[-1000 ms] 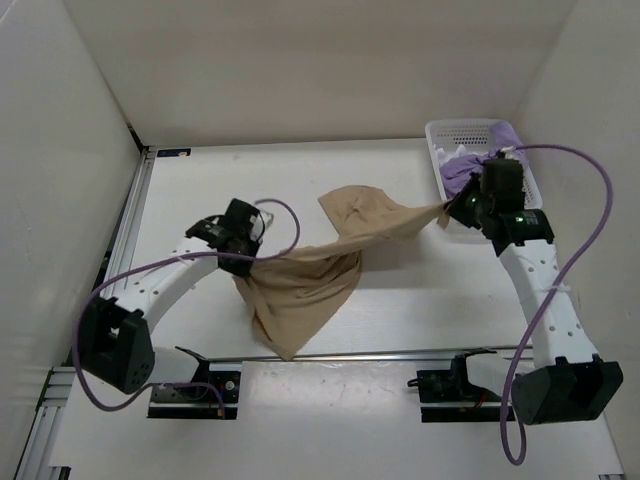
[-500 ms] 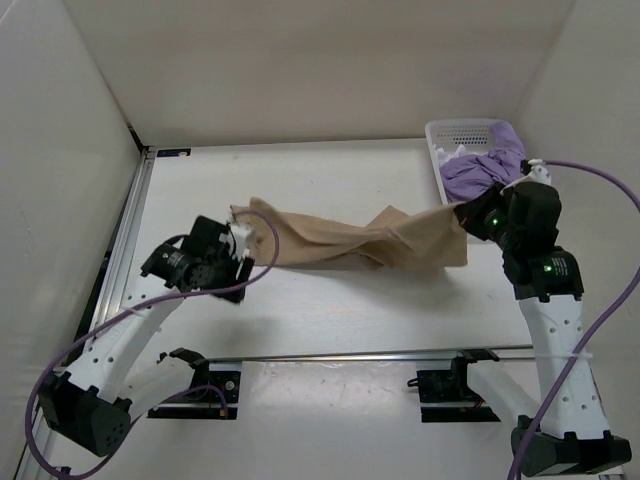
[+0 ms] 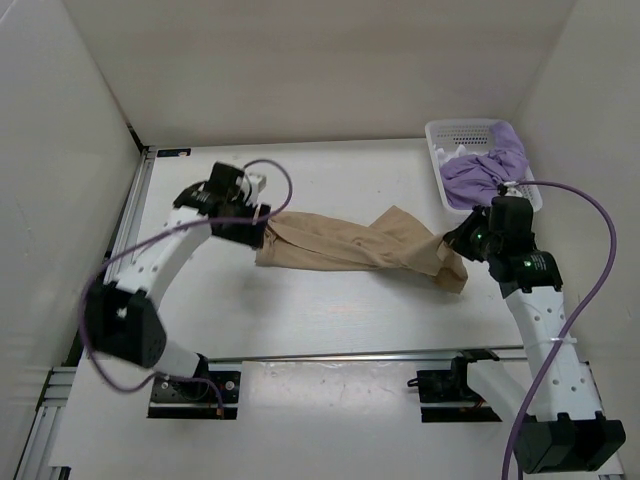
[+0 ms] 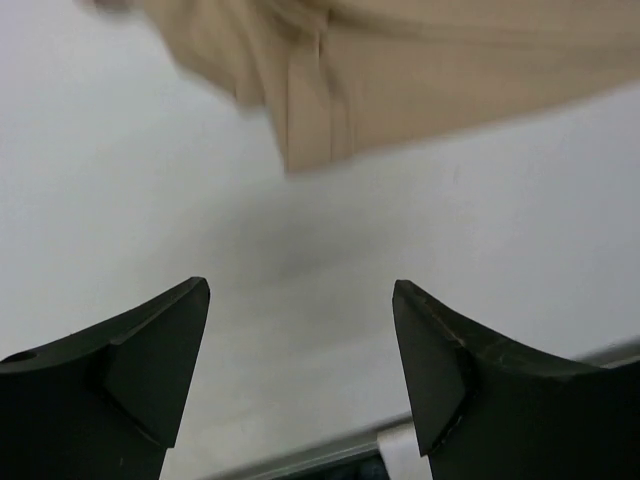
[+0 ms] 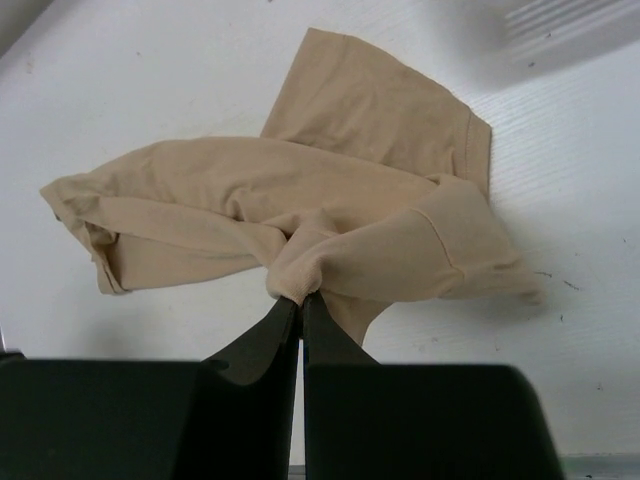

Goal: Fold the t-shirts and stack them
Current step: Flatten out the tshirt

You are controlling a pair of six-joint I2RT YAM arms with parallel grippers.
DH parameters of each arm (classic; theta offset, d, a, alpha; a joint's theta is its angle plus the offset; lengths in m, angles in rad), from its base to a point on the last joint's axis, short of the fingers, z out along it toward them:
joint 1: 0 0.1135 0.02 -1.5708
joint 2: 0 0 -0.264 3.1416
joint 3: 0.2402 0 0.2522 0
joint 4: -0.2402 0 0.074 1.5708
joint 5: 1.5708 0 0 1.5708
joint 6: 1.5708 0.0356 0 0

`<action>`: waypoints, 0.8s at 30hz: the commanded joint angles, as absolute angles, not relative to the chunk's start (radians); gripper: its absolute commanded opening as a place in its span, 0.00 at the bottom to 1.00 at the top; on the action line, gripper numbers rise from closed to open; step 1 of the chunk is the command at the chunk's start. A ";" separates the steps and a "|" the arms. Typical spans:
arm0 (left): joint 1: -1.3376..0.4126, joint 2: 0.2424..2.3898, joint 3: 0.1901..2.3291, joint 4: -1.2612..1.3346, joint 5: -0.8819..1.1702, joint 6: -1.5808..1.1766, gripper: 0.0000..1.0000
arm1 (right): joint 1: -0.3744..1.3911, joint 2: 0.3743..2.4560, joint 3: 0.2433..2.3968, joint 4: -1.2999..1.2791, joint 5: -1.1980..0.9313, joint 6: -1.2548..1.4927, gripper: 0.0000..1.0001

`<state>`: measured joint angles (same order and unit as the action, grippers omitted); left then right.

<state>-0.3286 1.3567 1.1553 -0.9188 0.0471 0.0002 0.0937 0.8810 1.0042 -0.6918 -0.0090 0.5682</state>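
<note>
Now: tan t-shirt (image 5: 330, 200) pinched at one end

Clamped tight, the right gripper (image 5: 300, 298) bites a bunched fold of the shirt, which runs away from it as a long wrinkled band, one sleeve spread flat. Jaws wide and holding nothing, the left gripper (image 4: 300, 290) has the shirt's other end lying just ahead of it

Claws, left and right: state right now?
Left claw: open, empty; tan t-shirt lies just beyond its tips.
Right claw: shut on the tan t-shirt.
</note>
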 commanded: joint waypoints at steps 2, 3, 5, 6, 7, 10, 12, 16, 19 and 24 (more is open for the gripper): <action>-0.310 1.635 1.431 -0.804 0.118 0.000 0.84 | 0.091 0.908 0.965 -0.657 -0.012 0.565 0.00; -0.310 1.682 1.522 -0.793 0.118 0.000 0.84 | 0.091 0.922 0.965 -0.657 -0.012 0.565 0.00; -0.310 1.816 1.607 -0.793 0.118 0.000 0.84 | 0.081 0.933 0.954 -0.646 -0.002 0.565 0.00; -0.310 1.854 1.676 -0.793 0.101 0.000 0.84 | 0.081 0.943 0.954 -0.646 -0.002 0.565 0.00; -0.310 1.918 1.704 -0.804 0.092 0.000 0.84 | 0.081 0.943 0.954 -0.646 0.008 0.554 0.00; -0.299 1.985 1.759 -0.804 0.065 0.000 0.83 | 0.081 0.963 0.954 -0.646 0.018 0.545 0.00; -0.299 2.029 1.769 -0.813 0.046 0.000 0.79 | 0.081 0.973 0.963 -0.646 0.028 0.545 0.00; -0.290 2.072 1.792 -0.813 0.046 0.000 0.69 | 0.081 0.994 0.974 -0.646 0.028 0.535 0.00; -0.290 2.072 1.770 -0.813 0.057 0.000 0.65 | 0.081 1.005 0.985 -0.646 0.028 0.525 0.00; -0.290 2.063 1.717 -0.813 0.066 0.000 0.61 | 0.081 1.005 0.985 -0.646 0.048 0.525 0.00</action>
<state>-0.2913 2.1132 1.7397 -0.8120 0.0570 0.0002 0.0853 1.0080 0.9516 -0.6785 0.0280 0.5419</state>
